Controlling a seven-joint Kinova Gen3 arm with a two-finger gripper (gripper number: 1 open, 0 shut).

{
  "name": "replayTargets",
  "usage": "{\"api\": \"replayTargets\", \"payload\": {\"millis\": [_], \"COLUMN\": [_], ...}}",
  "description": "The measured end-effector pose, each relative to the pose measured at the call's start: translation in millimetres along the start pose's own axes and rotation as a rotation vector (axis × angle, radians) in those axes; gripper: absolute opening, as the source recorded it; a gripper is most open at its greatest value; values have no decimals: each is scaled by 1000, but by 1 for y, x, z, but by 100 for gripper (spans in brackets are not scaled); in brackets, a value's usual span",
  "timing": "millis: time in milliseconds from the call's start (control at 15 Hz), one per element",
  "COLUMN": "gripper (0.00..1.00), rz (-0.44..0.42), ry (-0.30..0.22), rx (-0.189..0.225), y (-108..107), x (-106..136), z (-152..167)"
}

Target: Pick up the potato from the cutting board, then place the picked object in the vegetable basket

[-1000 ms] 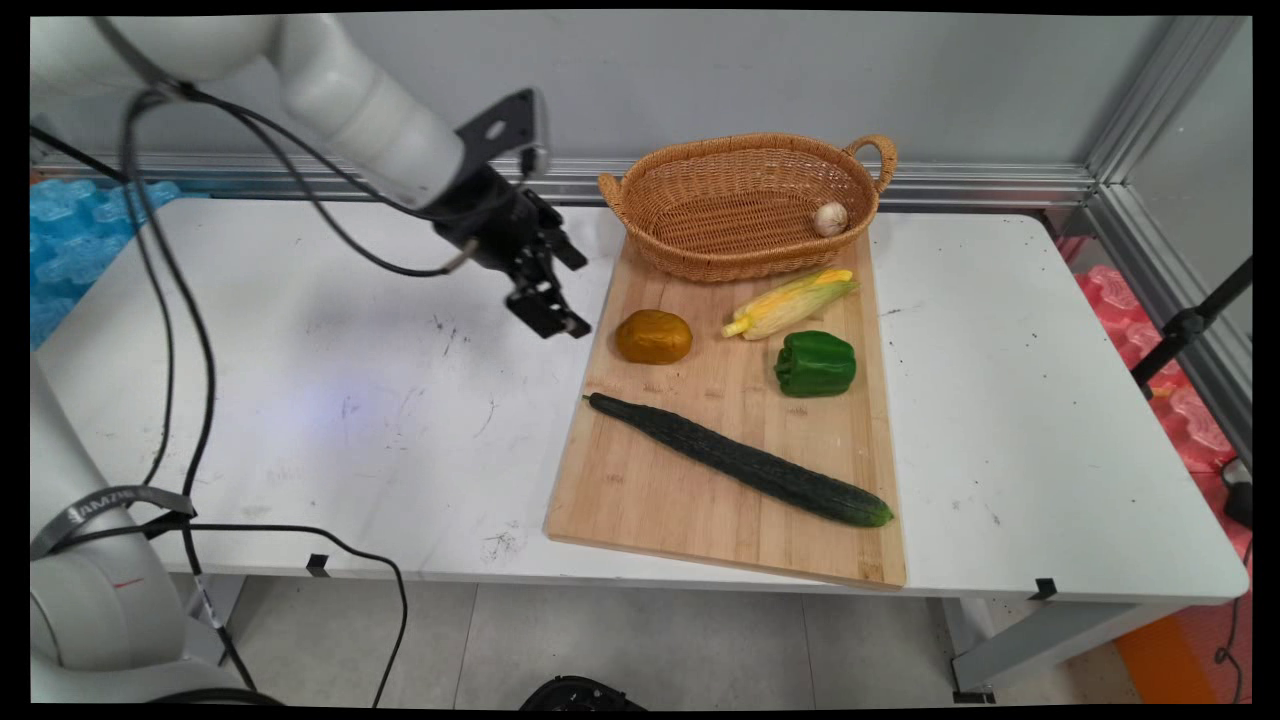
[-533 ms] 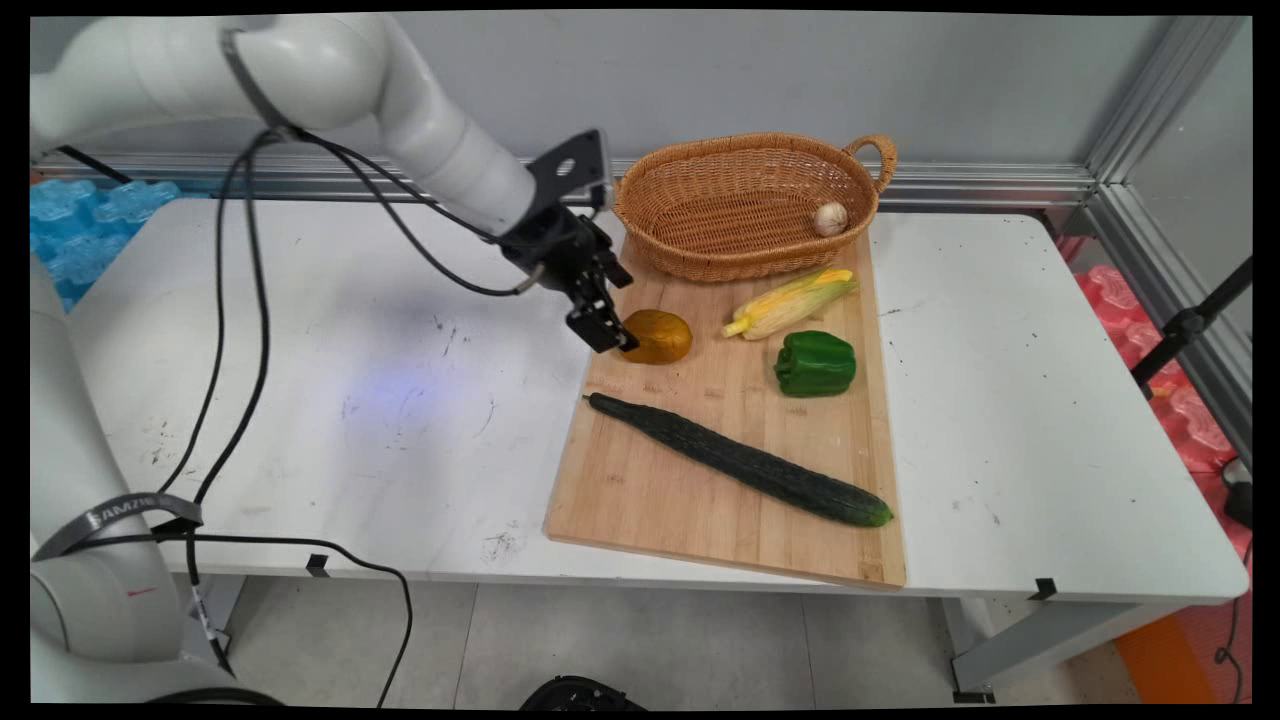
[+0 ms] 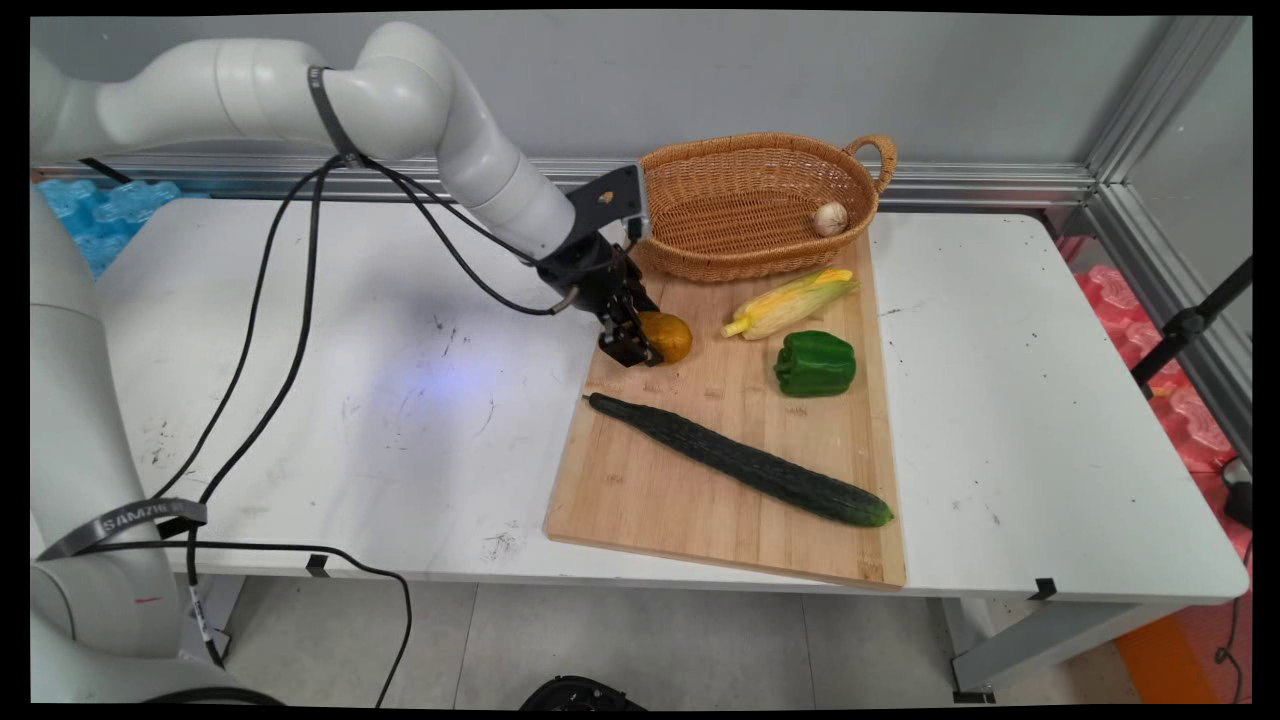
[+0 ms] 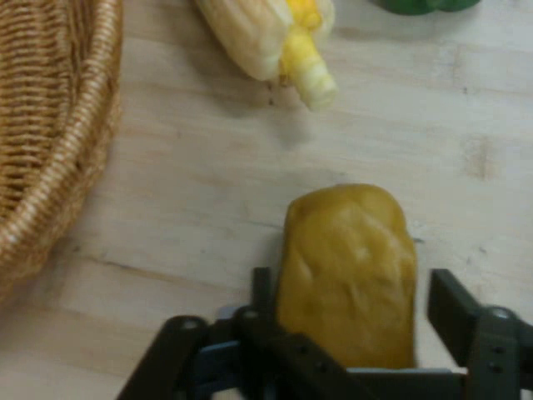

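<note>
A yellow-brown potato (image 3: 674,336) (image 4: 350,258) lies on the far left part of a wooden cutting board (image 3: 700,500). My gripper (image 3: 640,350) (image 4: 356,292) has come down at its left end and stands open, one finger on each side of it. In the hand view the left finger (image 4: 262,287) is against the potato's side, and the right finger (image 4: 454,304) stands a small gap away from it. The potato rests on the board.
A wicker basket (image 3: 700,262) (image 4: 50,125) with a small white garlic bulb (image 3: 830,218) sits on the back end of the board. Also on the board are a corn cob (image 3: 790,303) (image 4: 275,42), a green pepper (image 3: 815,363) and a long cucumber (image 3: 740,460).
The gripper has moved right and down from over the bare table to the board and now straddles the potato. Nothing on the board has shifted.
</note>
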Motion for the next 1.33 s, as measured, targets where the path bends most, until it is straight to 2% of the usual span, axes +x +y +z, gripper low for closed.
{"api": "replayTargets", "payload": {"millis": [333,733,1000,1333], "gripper": [0,0,0,0], "rz": [28,14,-69,-229], "ry": [6,27,73,141], "rx": [-1,31,90,190], "y": [-2,-1,-9,-37], "x": [9,32,53,74], "z": [-1,-42,-84,-115]}}
